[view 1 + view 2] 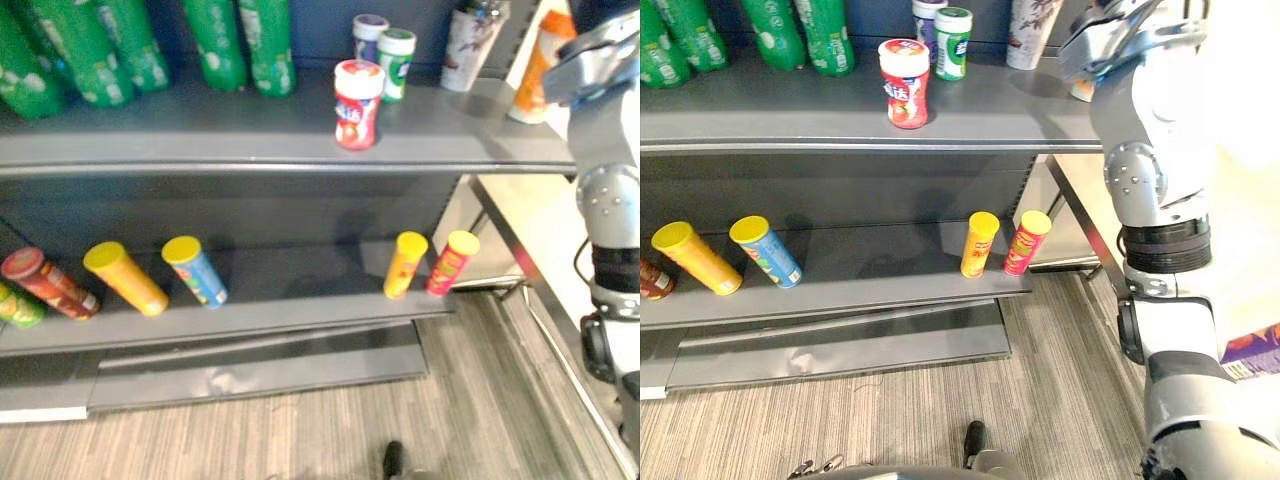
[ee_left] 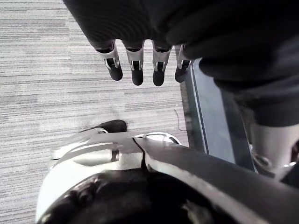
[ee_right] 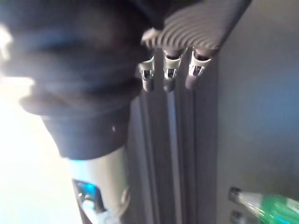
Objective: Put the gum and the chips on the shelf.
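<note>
A red-and-white gum bottle stands upright near the front of the grey upper shelf. A purple-lidded and a green-lidded gum bottle stand behind it. Several chip cans stand upright on the lower shelf: a red one, a yellow one and a blue one at the left, a yellow one and a red one at the right. My right hand is open and empty beside the grey shelf. My left hand hangs open over the floor, holding nothing.
Green bottles fill the back left of the upper shelf. A printed cup and an orange bottle stand at its right end. My raised right arm is beside the shelf's right edge. Striped floor lies below.
</note>
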`<state>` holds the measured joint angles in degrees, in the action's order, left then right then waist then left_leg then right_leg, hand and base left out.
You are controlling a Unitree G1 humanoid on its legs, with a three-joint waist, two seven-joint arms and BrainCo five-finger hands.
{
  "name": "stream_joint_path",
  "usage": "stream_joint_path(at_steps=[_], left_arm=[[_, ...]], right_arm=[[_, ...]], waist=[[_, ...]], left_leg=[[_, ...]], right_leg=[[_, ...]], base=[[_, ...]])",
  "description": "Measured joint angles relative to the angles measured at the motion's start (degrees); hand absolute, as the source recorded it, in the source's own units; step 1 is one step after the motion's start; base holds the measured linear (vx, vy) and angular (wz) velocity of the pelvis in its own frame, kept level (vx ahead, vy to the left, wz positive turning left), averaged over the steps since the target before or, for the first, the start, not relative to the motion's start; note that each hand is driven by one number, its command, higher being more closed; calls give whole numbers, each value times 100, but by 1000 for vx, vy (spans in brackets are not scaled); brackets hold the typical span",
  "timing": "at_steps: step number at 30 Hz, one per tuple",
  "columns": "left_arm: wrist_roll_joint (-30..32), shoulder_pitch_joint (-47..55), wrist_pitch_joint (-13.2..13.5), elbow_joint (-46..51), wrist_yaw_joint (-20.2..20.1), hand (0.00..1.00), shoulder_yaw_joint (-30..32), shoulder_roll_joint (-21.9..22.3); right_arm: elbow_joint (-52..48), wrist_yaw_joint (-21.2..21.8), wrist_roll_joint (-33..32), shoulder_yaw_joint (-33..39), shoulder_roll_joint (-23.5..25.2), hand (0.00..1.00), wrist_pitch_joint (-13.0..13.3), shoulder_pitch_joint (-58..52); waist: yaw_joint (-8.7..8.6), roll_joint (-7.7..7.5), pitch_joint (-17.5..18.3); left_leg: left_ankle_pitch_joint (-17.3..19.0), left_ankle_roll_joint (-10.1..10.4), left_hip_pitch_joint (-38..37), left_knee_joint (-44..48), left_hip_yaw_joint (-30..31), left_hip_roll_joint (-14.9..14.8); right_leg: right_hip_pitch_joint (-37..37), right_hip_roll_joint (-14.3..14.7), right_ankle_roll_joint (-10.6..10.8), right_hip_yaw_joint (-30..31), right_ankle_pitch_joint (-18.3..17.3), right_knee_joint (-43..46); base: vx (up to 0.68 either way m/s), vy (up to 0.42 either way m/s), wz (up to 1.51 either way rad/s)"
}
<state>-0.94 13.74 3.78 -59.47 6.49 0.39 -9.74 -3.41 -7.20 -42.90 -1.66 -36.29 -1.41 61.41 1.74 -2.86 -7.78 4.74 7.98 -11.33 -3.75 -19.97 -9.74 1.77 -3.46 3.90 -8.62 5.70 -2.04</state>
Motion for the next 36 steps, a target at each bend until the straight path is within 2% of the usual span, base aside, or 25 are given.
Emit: stream_joint_path(at_steps=[4, 6, 8, 12, 14, 17, 18, 24, 26, 29, 33, 36], left_arm=[[-5, -3, 67, -105, 5, 0, 3, 6], [-5, 0, 98, -154, 4, 0, 7, 9], [-20, 7, 116, -208, 5, 0, 18, 35], [-52, 86, 129, -222, 6, 0, 145, 112], [-63, 123, 219, -223, 14, 0, 226, 138], [-82, 133, 242, -225, 52, 0, 236, 147], [-120, 130, 245, -241, 118, 0, 235, 151], [-181, 129, 257, -285, 219, 0, 214, 135], [-328, 127, 255, -329, 221, 0, 186, 115], [-513, 117, 258, -332, 227, 0, -21, 59], [-558, 108, 254, -331, 227, 0, -101, 51], [-568, 104, 254, -329, 235, 0, -134, 53]], right_arm=[[-355, 16, -330, 606, -260, 0, 239, -605], [-536, 38, -501, 876, -268, 0, 269, -1128], [-947, 280, -601, 1176, -211, 0, 240, -1990], [-1615, 762, -737, 1262, 290, 0, -50, -3350], [-1934, 1174, -733, 1217, 768, 0, -273, -4385], [-2073, 1602, -734, 1058, 1107, 0, -499, -5311], [-2072, 1892, -746, 855, 1233, 0, -678, -5860], [-2021, 2289, -990, 103, 1616, 0, -863, -7073], [-1909, 2413, -989, -213, 1705, 0, -892, -7267], [-1156, 2584, -850, -833, 1828, 0, -968, -7493], [-244, 2601, -706, -1054, 1959, 0, -1020, -7553], [877, 2423, -582, -1089, 2166, 0, -928, -7525]], waist=[[-29, 41, 196], [-31, 64, 262], [-101, 105, 300], [-229, 179, 342], [-312, 179, 344], [-319, 179, 345], [-333, 178, 344], [-356, 128, 306], [-357, 115, 302], [-353, 120, 296], [-346, 143, 287], [-329, 175, 273]], left_leg=[[26, 24, -52, -13, -110, -8], [52, 33, -87, -6, -157, -12], [65, 35, -99, -2, -180, -9], [94, 46, -167, 6, -316, -28], [110, 58, -182, 14, -357, -68], [142, 68, -188, 44, -454, -79], [149, 68, -178, 48, -470, -73], [169, 70, -173, 65, -470, -67], [200, 79, -167, 113, -490, -73], [261, 62, -141, 211, -513, -71], [265, 54, -80, 223, -447, -54], [265, 53, -72, 218, -395, -53]], right_leg=[[8, 33, 1, 93, 0, -4], [4, 46, 1, 147, 0, 1], [6, 45, 1, 176, -1, 6], [15, 87, 1, 298, -1, 10], [17, 114, 1, 331, -3, 12], [56, 144, 0, 417, -3, 12], [86, 148, 1, 449, -3, 12], [91, 145, 1, 459, -3, 11], [85, 143, 4, 460, -5, 11], [75, 111, 8, 453, -6, 11], [80, 71, 10, 386, -7, 2], [58, 52, 12, 305, -8, 1]], base=[[0, -4, -13], [-15, -7, -15], [-22, -9, -5], [-16, -13, -16], [-15, -25, -10], [-13, -16, -18], [-7, -7, -12], [-1, -1, -1], [-8, -4, -2], [-5, -1, -1], [-13, -5, 10], [1, -8, 10]])
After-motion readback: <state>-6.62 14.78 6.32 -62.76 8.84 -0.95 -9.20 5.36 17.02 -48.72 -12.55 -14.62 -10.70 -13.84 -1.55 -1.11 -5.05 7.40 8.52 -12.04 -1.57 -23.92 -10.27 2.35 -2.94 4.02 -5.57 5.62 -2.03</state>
